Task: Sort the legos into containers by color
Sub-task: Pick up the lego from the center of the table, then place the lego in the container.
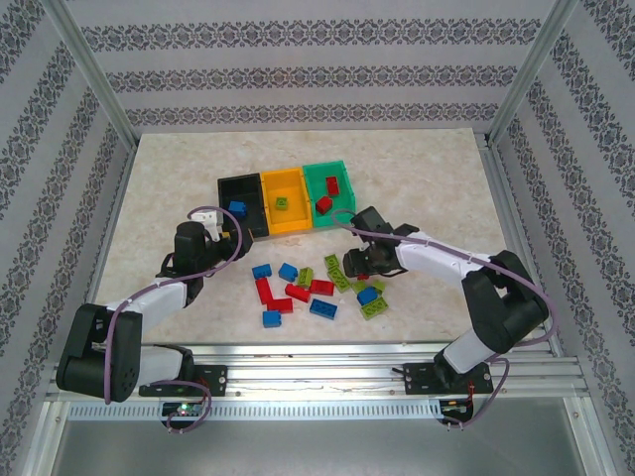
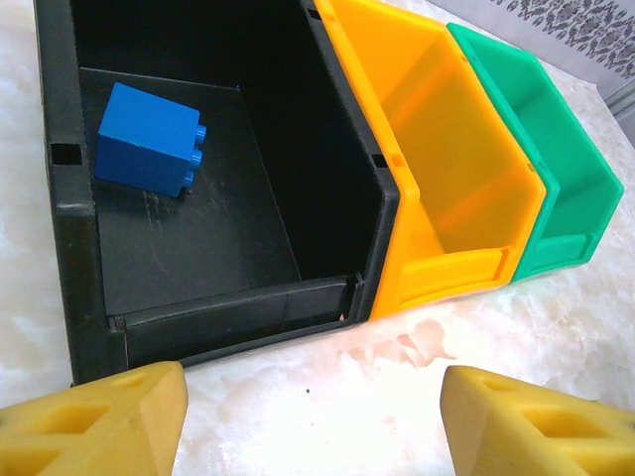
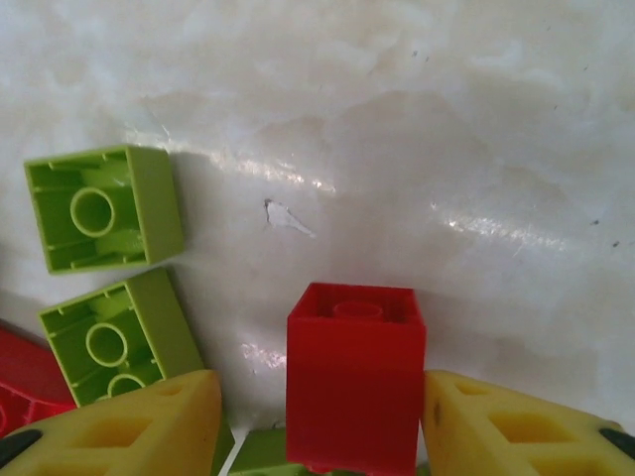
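Left gripper (image 2: 313,407) spread wide and empty, by the black bin (image 2: 69,248) with a blue brick (image 2: 149,139) inside. Right gripper (image 3: 317,397) open around a red brick (image 3: 357,347) on the table (image 3: 397,119), near green bricks (image 3: 104,208). Hard, light, smooth: pinch flat sides

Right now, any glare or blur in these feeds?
Right wrist: glare streaks on the table, red brick crisp, yellow fingers slightly soft. Left wrist: table blown out white before the black bin; blue brick sharp. Top external: even light, faint shadows.
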